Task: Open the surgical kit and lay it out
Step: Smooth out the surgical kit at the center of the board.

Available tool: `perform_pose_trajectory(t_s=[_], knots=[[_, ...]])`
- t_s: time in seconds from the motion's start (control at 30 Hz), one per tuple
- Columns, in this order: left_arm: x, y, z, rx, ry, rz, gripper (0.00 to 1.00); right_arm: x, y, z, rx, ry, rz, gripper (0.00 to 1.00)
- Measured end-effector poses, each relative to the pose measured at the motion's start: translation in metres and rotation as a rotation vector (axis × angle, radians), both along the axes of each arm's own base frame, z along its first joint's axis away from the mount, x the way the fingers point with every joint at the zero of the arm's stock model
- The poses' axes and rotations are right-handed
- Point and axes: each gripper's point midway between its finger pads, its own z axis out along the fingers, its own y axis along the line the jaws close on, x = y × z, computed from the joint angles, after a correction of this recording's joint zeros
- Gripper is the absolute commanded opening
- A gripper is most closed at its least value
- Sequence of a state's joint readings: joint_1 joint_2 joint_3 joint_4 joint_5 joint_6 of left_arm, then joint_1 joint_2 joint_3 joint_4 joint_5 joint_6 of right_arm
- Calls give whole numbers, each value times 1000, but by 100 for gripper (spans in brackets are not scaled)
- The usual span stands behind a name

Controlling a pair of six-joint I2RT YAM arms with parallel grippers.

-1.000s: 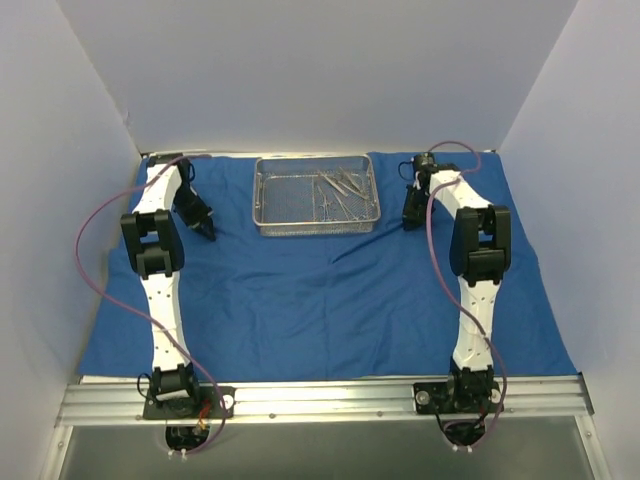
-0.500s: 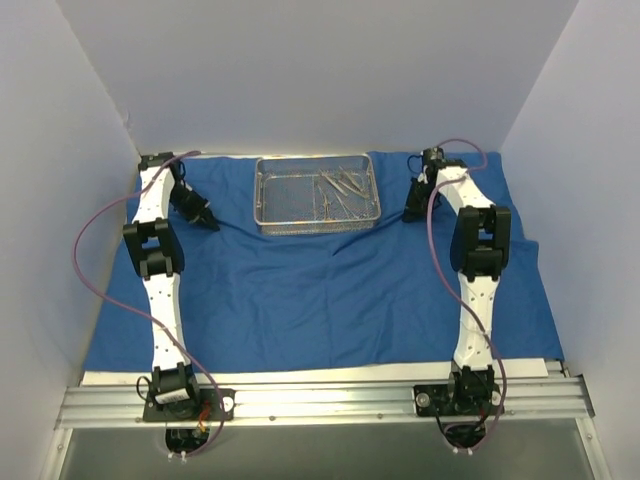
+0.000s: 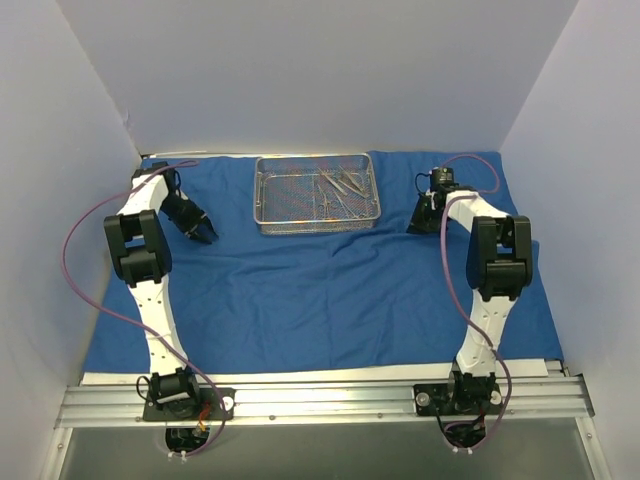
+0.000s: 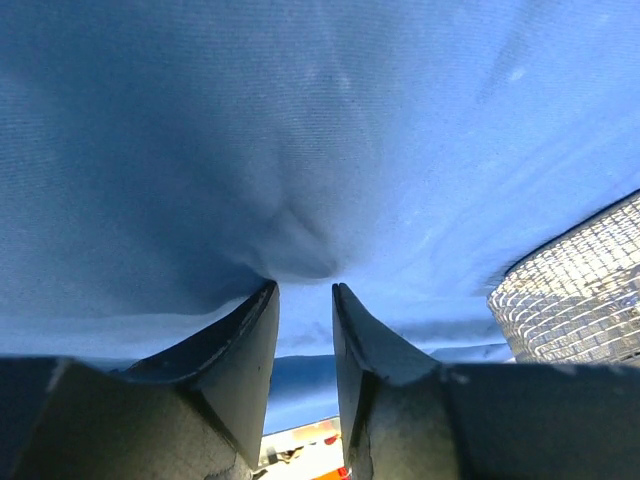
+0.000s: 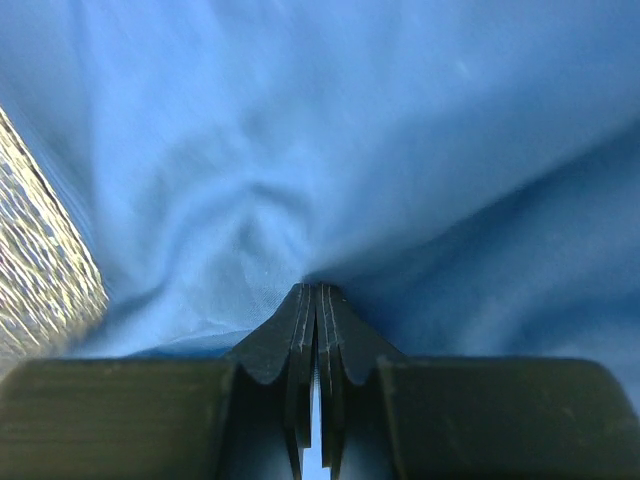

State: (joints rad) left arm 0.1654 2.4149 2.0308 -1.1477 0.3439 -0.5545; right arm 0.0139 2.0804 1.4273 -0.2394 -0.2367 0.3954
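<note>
Left cable (image 3: 72, 262): we see a purple loop bowing out from the left arm, over the left edge of the blue cloth wrap (image 3: 320, 300).
Left claw (image 3: 205, 235): low on the wrap at upper left of the top view; in its wrist view we see the fingers (image 4: 250, 340) parted, released, with a pucker of cloth at the tips.
Blue cloth wrap: spread flat across the table, creased, under both claws.
Wire-mesh tray (image 3: 259, 196): top centre, on the wrap, between the two claws and apart from both.
Steel instruments (image 3: 338, 189): piled loosely in the tray's right half.
Right claw (image 3: 415, 225): just right of the tray; clenched, and we see folds of the wrap gathered at its tips.
Rail (image 3: 320, 400): across the bottom, carrying both arm bases.
</note>
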Motion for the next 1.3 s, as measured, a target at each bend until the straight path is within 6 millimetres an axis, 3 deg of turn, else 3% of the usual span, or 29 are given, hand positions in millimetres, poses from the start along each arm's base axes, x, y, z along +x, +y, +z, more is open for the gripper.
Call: perform_pose_trajectory(t_s=[0.23, 0.33, 0.37, 0.43, 0.53, 0.67, 0.73, 0.9, 0.97, 1.0, 1.3], knots=[[3, 8, 4, 58, -42, -44, 41, -9, -4, 4, -23, 11, 14, 3], [13, 17, 17, 107, -109, -57, 46, -15, -9, 6, -54, 44, 15, 10], [17, 18, 24, 116, -138, -56, 46, -17, -11, 7, -65, 57, 13, 18], [30, 19, 41, 128, -208, -54, 47, -18, -14, 11, -82, 72, 10, 23], [63, 17, 68, 136, -333, -51, 43, -2, -18, 27, -106, 61, 3, 29], [98, 6, 84, 125, -431, -47, 33, 47, -21, 52, -119, -43, -10, 31], [103, 0, 75, 111, -418, -35, 30, 61, -23, 53, -129, -61, -15, 30], [93, -9, 27, 87, -278, -7, 26, 65, -26, 25, -149, -9, -6, 2], [85, -11, 7, 90, -208, -4, 23, 60, -26, 8, -150, 31, -4, 0], [83, -12, 2, 86, -189, 1, 22, 64, -26, 10, -148, 20, -5, 0], [97, -10, -2, 29, -170, 29, 16, 92, -24, 6, -126, -7, -12, 0]])
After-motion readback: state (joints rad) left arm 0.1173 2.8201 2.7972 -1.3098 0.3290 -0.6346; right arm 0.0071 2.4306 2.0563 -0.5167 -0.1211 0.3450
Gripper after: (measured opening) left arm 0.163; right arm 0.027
